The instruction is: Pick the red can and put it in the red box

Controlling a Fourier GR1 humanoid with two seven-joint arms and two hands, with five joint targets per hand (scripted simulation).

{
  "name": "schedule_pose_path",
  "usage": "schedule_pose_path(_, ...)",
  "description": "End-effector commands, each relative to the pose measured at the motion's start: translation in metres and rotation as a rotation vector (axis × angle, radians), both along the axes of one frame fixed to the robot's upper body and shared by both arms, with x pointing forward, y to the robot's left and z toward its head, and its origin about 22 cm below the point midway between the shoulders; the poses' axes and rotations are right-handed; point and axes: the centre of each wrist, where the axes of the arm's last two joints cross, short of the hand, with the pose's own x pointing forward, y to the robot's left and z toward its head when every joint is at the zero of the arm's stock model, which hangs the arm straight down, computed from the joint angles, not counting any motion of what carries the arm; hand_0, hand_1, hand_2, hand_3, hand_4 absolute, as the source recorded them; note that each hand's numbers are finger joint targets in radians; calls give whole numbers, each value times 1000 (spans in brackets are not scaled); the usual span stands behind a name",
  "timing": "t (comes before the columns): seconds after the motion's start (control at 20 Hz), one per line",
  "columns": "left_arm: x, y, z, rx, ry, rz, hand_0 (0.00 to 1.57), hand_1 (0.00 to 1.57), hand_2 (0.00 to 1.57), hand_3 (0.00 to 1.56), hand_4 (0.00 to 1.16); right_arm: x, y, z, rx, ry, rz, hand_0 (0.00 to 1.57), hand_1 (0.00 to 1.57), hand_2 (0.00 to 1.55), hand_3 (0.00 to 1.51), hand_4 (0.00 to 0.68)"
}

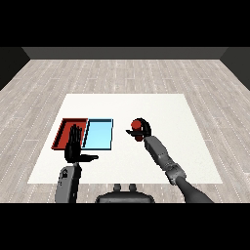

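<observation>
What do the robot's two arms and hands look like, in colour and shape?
Both forearms are grey and blocky, built of boxy segments with darker joints between them. The left forearm looks like a thick grey slab with small dark markings on it. The right forearm narrows into a darker, rounded upper part. The left hand and right hand are black, with slim fingers. No cables show.

Two trays lie side by side on the table [161, 105], toward its left edge. The left tray [61, 128] touches the right tray [99, 135]. The left hand [74, 145] stands over the near part of the left tray. The can [135, 127] sits right of the trays, near the table's middle, within the right hand [142, 131].
</observation>
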Motion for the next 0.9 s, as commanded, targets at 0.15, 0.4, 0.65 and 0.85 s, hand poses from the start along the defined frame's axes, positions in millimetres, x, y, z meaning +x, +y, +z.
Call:
schedule_pose_path(0.15,0,-6,10,7,10,-17,0,0,0,0,0,-6,-4,18,20,-117,-25,1543,1543,1459,1381,582)
schedule_pose_path(0.4,1,-9,9,53,-2,-57,0,0,0,0,0,-2,-19,55,60,-231,3,1538,1538,1469,1397,617)
schedule_pose_path(0.65,6,-41,37,41,46,-139,0,0,0,0,0,-14,-27,79,108,-334,-8,1485,1485,1441,1398,631)
schedule_pose_path(0.85,6,-62,37,93,66,-160,0,0,0,0,0,-42,-37,98,96,-372,6,1440,1440,1405,1382,628)
